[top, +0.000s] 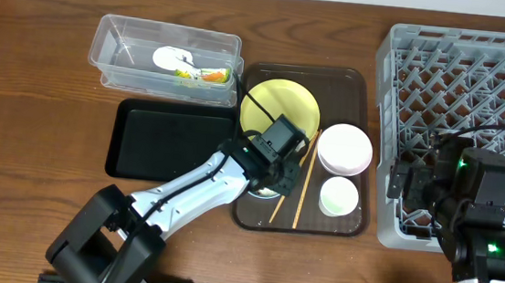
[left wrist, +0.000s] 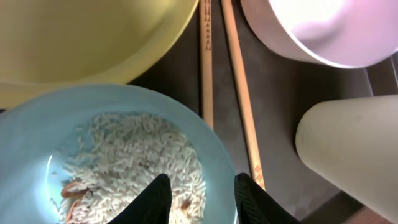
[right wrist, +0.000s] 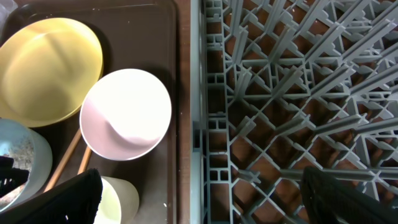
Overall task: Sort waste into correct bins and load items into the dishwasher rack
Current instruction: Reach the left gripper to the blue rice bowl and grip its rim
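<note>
Straddling the near rim of the light blue bowl (left wrist: 28, 168), the left gripper (left wrist: 202, 199) stands with its jaws part-spread: one finger inside over the rice grains (left wrist: 130, 155), the other outside the wall, nothing pinched as far as I can see. The bowl sits on the brown serving tray (right wrist: 180, 74), just beside the yellow plate (left wrist: 81, 37), with the two chopsticks (left wrist: 206, 68) close on its other side. The pinkish-white bowl (left wrist: 323, 25) and the white cup (left wrist: 354, 149) sit beyond them. Step in hand, by my reading: grip the bowl to empty its grains. To do it well, seat the rim deep between the pads before closing, then lift straight and level so no grains spill and the plate is not nudged. The clear tub looks the likelier bin, since it already holds wrapper and scrap. The right gripper (right wrist: 205, 199) hangs spread wide and empty above the edge of the dishwasher rack (top: 477, 88).
</note>
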You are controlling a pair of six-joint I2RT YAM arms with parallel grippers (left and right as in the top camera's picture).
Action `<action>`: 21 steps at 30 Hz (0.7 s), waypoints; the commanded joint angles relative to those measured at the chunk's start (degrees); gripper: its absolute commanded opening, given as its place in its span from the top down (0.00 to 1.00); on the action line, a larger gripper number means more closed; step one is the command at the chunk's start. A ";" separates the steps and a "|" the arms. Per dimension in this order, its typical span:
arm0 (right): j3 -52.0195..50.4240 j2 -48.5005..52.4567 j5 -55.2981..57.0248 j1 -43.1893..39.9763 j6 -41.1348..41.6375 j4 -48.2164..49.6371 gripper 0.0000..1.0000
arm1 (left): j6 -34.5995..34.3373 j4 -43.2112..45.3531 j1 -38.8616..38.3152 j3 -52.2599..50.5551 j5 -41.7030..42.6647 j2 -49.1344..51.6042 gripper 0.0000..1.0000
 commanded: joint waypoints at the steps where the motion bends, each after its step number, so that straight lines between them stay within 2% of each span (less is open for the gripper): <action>1: 1.05 -0.09 -0.39 0.52 -0.48 0.09 0.01 | 1.16 0.24 0.00 0.35 -1.44 -0.02 0.63; 9: 1.05 -0.07 -0.39 0.52 -0.48 0.11 0.01 | 1.42 0.74 -2.32 0.35 0.35 0.00 0.63; 15: 1.05 -0.09 -0.42 0.52 -0.48 0.09 0.01 | 1.38 1.07 -4.92 0.35 -6.23 2.08 0.63; 21: 1.05 -0.09 -0.42 0.52 -0.48 0.09 0.01 | 1.36 1.16 -5.03 0.35 -8.52 5.79 0.65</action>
